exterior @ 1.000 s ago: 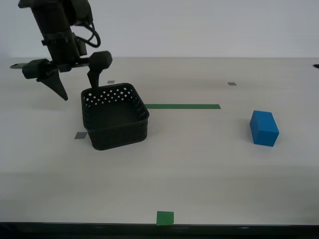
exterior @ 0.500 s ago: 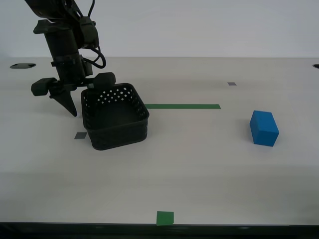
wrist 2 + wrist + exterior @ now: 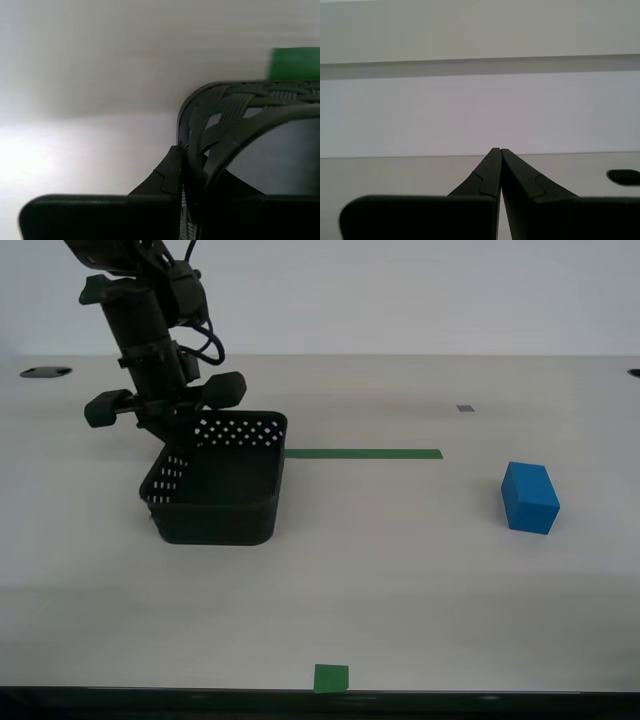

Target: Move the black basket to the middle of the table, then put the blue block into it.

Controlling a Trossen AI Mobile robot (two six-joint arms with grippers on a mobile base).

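Observation:
The black basket [image 3: 215,502] stands on the table [image 3: 400,580] at the exterior view's left, its far left wall showing dotted holes. My second gripper [image 3: 172,438] reaches down from above and is shut on that wall's rim; in the second wrist view the gripper [image 3: 182,150] has one finger [image 3: 170,175] outside the basket [image 3: 235,110] and the other hidden behind the wall. The blue block [image 3: 529,497] lies on the table at the exterior view's right, far from both grippers. My first gripper [image 3: 497,150] is shut and empty, and does not show in the exterior view.
A green tape strip [image 3: 362,453] runs from the basket toward the block. A green square [image 3: 331,677] sits at the near edge. A small grey tape square [image 3: 465,408] lies at the far right. A dark hole [image 3: 45,371] marks the far left tabletop.
My second gripper came down over the basket's far left wall and closed on it. The basket has turned and shifted toward the exterior view's left, covering a grey tape square.

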